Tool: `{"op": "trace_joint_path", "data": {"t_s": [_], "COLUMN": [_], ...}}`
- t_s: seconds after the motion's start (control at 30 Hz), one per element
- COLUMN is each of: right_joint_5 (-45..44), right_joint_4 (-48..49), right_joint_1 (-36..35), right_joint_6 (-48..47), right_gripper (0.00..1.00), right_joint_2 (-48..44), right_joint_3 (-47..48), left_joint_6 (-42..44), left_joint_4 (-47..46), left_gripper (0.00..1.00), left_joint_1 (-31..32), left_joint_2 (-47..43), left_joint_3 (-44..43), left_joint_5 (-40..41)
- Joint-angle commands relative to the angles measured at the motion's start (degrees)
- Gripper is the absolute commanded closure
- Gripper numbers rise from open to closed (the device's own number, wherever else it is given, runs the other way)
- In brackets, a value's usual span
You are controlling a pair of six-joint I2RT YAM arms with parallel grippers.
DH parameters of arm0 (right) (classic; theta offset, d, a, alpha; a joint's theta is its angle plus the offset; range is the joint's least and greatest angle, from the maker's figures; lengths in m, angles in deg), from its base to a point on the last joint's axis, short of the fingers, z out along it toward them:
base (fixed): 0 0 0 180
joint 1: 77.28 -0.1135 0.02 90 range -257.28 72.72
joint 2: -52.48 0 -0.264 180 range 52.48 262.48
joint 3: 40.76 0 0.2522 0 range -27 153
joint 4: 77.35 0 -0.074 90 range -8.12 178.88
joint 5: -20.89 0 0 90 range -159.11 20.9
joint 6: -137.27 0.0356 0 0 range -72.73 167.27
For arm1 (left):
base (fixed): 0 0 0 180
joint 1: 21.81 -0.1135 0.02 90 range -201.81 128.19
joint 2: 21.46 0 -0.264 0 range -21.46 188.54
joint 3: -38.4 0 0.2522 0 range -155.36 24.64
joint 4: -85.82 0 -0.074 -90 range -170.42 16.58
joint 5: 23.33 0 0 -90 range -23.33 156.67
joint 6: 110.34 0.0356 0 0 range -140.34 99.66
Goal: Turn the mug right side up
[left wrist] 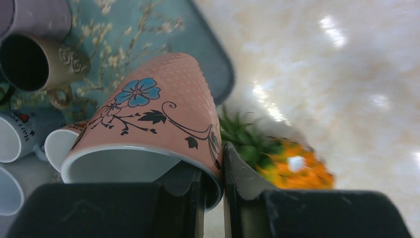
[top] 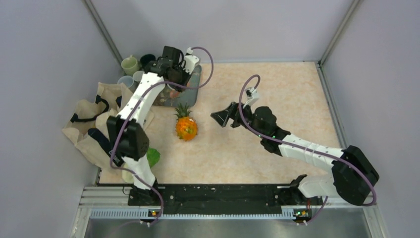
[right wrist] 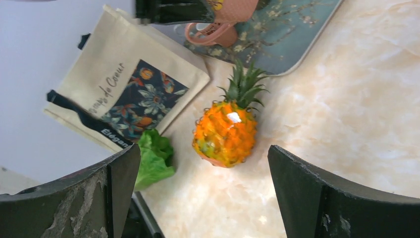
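Note:
The pink mug (left wrist: 158, 99) with a blue flower and black vines hangs tilted over the tray (left wrist: 198, 29), its white mouth turned toward the left wrist camera. My left gripper (left wrist: 213, 163) is shut on its rim, one finger inside and one outside. From above, that gripper (top: 173, 82) covers most of the mug (top: 173, 92). The right wrist view catches the mug (right wrist: 228, 10) at the top edge with another pink mug below it. My right gripper (top: 220, 118) is over the middle of the table, open and holding nothing (right wrist: 203, 163).
A toy pineapple (top: 186, 126) lies just in front of the tray (top: 195, 82). Several other mugs (top: 130, 64) crowd the back left corner. A cloth tote bag (top: 94, 116) and a lettuce leaf (top: 152, 157) lie along the left side.

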Motion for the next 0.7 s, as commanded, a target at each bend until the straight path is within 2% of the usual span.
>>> {"op": "trace_joint_path", "data": {"t_s": [0.0,0.2,0.5,0.6,0.67], "right_joint_5": [-3.35,-6.70,-8.65,-8.70,-8.50], "right_joint_4": [-6.15,-10.40,-11.93,-11.82,-11.89], "right_joint_1": [-0.04,-0.01,-0.02,-0.04,-0.01], "right_joint_6": [-6.68,-9.59,-11.09,-11.43,-11.71], "right_gripper": [0.01,0.01,0.01,0.01,0.01], "right_joint_2": [-4.31,-7.96,-9.84,-9.63,-9.47], "right_joint_3": [0.01,-1.45,-2.56,-2.45,-2.11], "left_joint_6": [9.18,10.07,12.27,12.80,12.81], "left_joint_4": [3.19,3.08,5.76,5.30,4.28], "left_gripper": [1.00,1.00,1.00,0.75,0.65], "left_joint_1": [-5.23,-9.39,-10.09,-10.28,-10.37], "left_joint_2": [10.74,22.01,28.57,29.46,29.63], "left_joint_3": [-9.57,-17.70,-21.21,-21.23,-21.23], "left_joint_5": [6.87,8.64,8.63,11.17,12.17]}}
